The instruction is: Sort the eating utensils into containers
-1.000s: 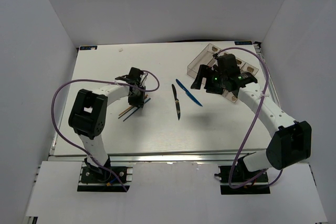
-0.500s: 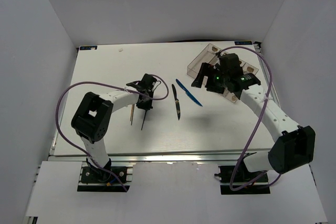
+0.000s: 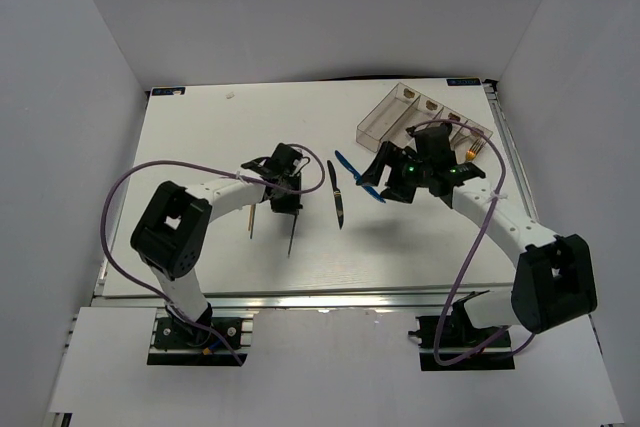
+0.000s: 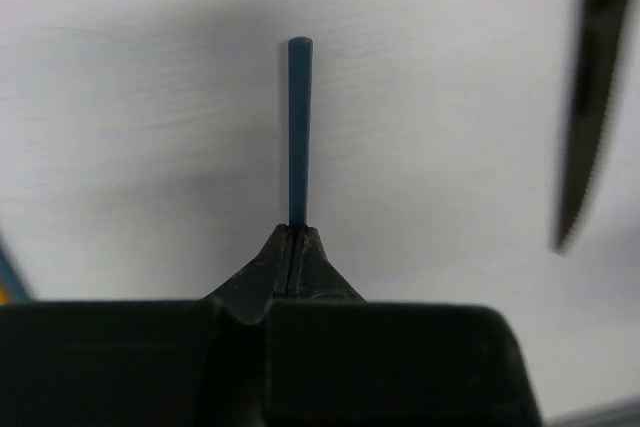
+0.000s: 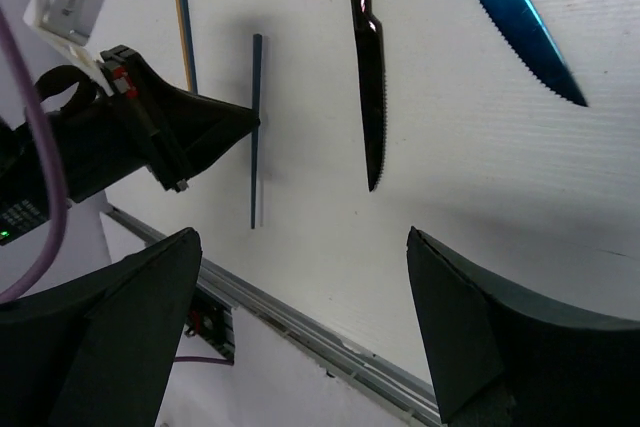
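White table [image 3: 200, 127]; left claw [image 4: 296, 235] pinches blue chopstick [image 4: 299, 127], rear end hidden.

On the bench [image 3: 200, 127], chopsticks [image 3: 250, 219] lie left of two knives [image 3: 336, 195]; the tray [image 3: 383, 115] sits behind, right.

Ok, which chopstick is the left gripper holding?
The dark blue chopstick, pinched in the shut left gripper and pointing toward the near edge; the orange chopstick lies loose on the table to its left.
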You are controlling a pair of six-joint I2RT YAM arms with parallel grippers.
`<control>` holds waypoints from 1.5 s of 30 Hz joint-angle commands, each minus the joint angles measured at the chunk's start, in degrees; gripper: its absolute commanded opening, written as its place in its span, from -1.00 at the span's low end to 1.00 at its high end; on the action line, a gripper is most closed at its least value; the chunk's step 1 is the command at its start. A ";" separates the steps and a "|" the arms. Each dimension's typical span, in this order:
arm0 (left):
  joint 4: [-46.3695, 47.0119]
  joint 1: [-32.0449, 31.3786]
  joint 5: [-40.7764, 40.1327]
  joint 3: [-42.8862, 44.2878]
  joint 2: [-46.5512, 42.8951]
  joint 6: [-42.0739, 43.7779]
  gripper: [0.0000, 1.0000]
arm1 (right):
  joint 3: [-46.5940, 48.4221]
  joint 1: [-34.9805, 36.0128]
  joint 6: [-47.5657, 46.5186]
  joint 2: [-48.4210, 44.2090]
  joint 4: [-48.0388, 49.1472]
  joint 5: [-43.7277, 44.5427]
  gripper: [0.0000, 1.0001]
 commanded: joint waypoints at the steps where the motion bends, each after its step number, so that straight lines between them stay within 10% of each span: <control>1: 6.67 -0.60 12.30 -0.32 -6.30 -5.12 -1.00 | -2.30 0.59 6.21 1.14 9.47 -4.35 0.75; 20: 19.24 -2.01 29.17 2.14 -8.85 -14.87 -1.00 | 11.84 6.92 7.28 20.66 11.93 0.22 0.48; 25: 18.02 -2.01 27.59 3.81 -8.86 -14.70 -1.00 | 13.34 7.45 7.19 22.59 12.01 -0.74 -0.55; 27: 15.66 -1.92 25.67 5.30 -8.24 -13.91 -0.76 | 14.21 7.45 6.92 22.50 11.75 -0.66 -1.00; 33: 1.71 -0.34 14.60 14.61 -7.01 -9.52 0.96 | 23.17 2.37 5.96 24.69 2.63 3.82 -1.00; 45: -23.55 13.72 -10.11 18.06 -12.36 -6.79 0.96 | 62.00 -17.95 -3.00 49.29 -16.10 16.21 -1.00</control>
